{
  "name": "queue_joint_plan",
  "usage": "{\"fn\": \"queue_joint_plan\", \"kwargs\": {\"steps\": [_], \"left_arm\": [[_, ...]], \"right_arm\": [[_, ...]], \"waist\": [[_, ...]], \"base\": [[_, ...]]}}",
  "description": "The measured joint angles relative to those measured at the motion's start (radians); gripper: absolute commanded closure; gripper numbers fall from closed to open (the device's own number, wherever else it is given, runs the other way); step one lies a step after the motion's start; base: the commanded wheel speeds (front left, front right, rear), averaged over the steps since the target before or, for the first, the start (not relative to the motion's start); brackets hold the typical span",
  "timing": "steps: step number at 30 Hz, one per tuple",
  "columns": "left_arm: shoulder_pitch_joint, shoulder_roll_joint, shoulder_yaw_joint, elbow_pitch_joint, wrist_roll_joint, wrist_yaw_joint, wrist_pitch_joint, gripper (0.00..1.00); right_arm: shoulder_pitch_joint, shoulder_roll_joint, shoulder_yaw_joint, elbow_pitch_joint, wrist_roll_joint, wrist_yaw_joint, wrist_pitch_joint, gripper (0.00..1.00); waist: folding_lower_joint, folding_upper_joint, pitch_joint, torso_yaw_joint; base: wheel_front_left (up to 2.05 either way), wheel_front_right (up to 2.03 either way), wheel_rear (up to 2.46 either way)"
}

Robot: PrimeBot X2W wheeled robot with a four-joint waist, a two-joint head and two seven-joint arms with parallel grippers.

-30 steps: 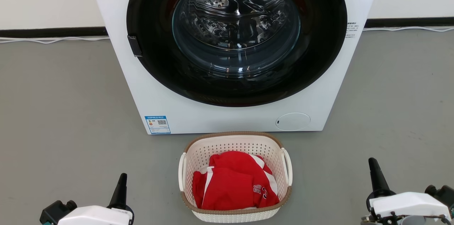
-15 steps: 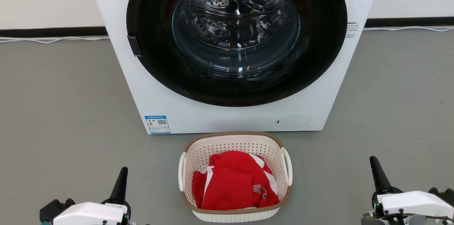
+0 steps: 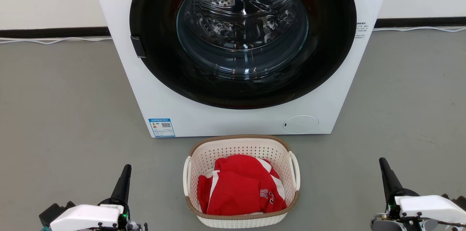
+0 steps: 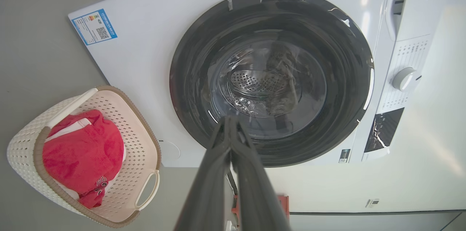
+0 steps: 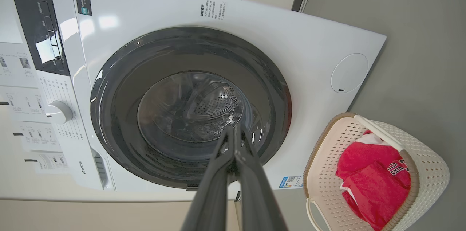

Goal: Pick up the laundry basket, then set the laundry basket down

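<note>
a small cream-white laundry basket (image 3: pixel 240 149) with a brown rim stands on the grey floor (image 3: pixel 65 114), centred in front of a white washing machine (image 3: pixel 153 89). the basket's far edge sits near the machine's base, with no floor showing between them. a crumpled red garment (image 3: pixel 236 191) with white stripes lies inside, below the rim. the left handle (image 3: pixel 186 176) and right handle (image 3: pixel 295 174) stand out from the basket's short sides, each with bare floor beside it

the left gripper (image 3: pixel 125 172) is at the lower left of the head view. its two dark fingers are pressed together into a single point and grip nothing. it is well apart from the left handle, with free floor between. the right gripper (image 3: pixel 384 167) is at the lower right, likewise pinched to a point and empty, and it stands further out from the basket than the left one does

in each wrist view the closed fingers point toward the machine's round dark door (image 3: pixel 242 23), with the basket low and off to one side

on both sides of the machine the floor runs back to a dark skirting board (image 3: pixel 54 32) under a pale wall, and a white cable (image 3: pixel 47 41) lies along that edge
</note>
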Motion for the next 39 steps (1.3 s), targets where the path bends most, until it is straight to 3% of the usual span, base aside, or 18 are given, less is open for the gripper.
{"fn": "queue_joint_plan", "kwargs": {"steps": [18, 39], "left_arm": [[-0.003, -0.002, 0.009, -0.034, -0.184, -0.009, 0.046, 1.0], [-0.003, -0.002, 0.009, -0.035, -0.187, -0.012, 0.046, 1.0]], "right_arm": [[-0.003, 0.004, -0.007, -0.026, 0.21, 0.0, 0.051, 1.0], [-0.019, 0.004, -0.007, -0.027, 0.212, 0.0, 0.051, 1.0]], "waist": [[0.0, 0.0, 0.001, 0.0], [0.0, 0.0001, 0.001, 0.0]], "base": [[0.0, 0.0, 0.0], [0.0, 0.0, 0.0]]}}
